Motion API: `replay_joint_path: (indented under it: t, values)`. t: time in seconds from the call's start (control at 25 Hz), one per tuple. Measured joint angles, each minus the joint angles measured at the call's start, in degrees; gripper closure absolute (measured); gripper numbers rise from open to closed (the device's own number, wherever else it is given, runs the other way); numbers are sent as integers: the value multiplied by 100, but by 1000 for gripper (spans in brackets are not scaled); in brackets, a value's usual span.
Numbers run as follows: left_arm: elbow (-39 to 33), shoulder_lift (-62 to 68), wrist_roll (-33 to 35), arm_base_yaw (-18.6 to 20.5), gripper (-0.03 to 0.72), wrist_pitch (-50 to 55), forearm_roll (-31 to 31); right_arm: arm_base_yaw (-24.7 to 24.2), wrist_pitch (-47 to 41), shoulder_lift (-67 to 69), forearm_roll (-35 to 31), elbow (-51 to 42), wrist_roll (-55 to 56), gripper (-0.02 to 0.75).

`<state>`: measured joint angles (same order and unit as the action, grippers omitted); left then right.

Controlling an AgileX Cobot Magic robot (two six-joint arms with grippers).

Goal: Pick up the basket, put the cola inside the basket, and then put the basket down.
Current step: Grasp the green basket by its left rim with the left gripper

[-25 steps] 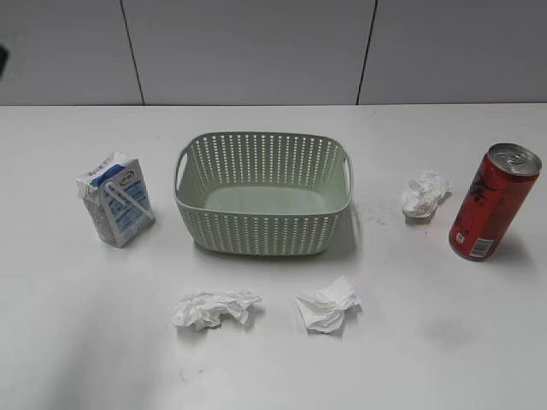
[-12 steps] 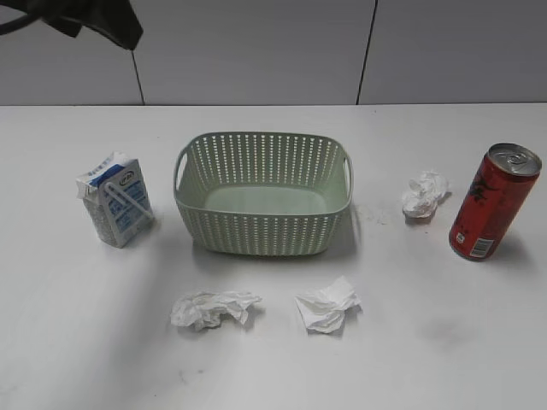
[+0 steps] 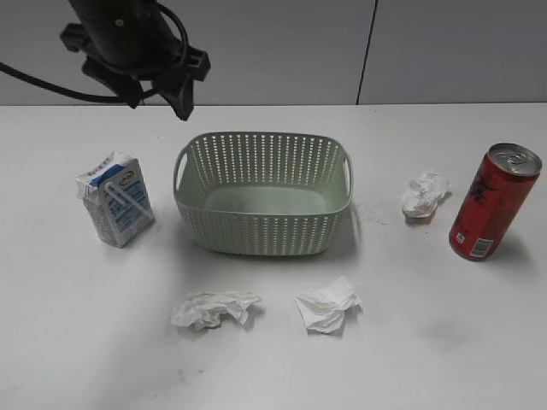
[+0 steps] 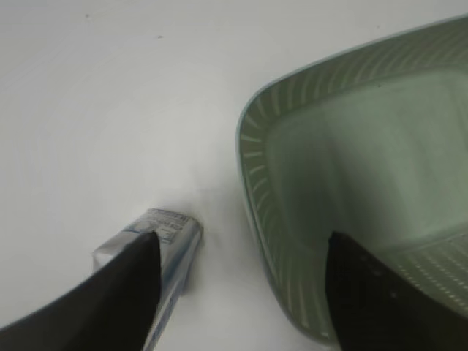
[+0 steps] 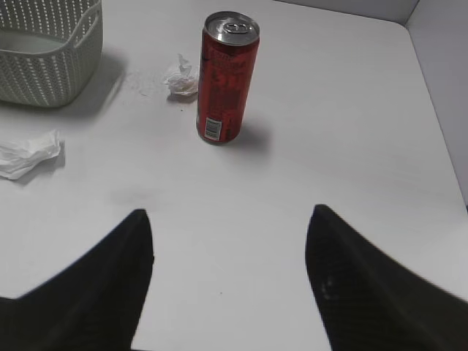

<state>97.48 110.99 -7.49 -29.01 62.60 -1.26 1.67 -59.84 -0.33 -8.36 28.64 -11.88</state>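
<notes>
The sage-green basket (image 3: 262, 192) stands empty at the table's middle; its corner shows in the left wrist view (image 4: 351, 168) and in the right wrist view (image 5: 51, 51). The red cola can (image 3: 494, 202) stands upright at the right, also in the right wrist view (image 5: 227, 77). My left gripper (image 3: 158, 96) is open and empty, high above the table behind the basket's left end; in its wrist view (image 4: 241, 248) it hangs over the gap between carton and basket. My right gripper (image 5: 230, 223) is open and empty, short of the can.
A blue-and-white milk carton (image 3: 115, 198) stands left of the basket, also in the left wrist view (image 4: 164, 241). Crumpled tissues lie in front of the basket (image 3: 214, 307) (image 3: 326, 305) and beside the can (image 3: 425, 193). A grey wall runs behind the table.
My left arm has come in from the upper left and moved right and down, toward the basket's left end. The objects have not moved.
</notes>
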Motion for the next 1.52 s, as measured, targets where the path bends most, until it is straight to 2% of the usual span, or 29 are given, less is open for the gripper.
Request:
replay_joint_path:
  t: [0.76,1.04,1.16,1.4,1.52]
  values:
    - [13,1362,-687,-11,167,-405,-8,0,0,0,14,0,45,239]
    - [13,1535,-709,-11,183,-410,-329,0,0,0,14,0,55,239]
    - [26,1540,-715,-11,279,-396,-389,0,0,0,14,0,65,239]
    - [38,1540,-738,-11,622,-326,-434,0,0,0,14,0,65,239]
    - [49,1540,-774,-11,685,-381,-645,0,0,0,14,0,65,239]
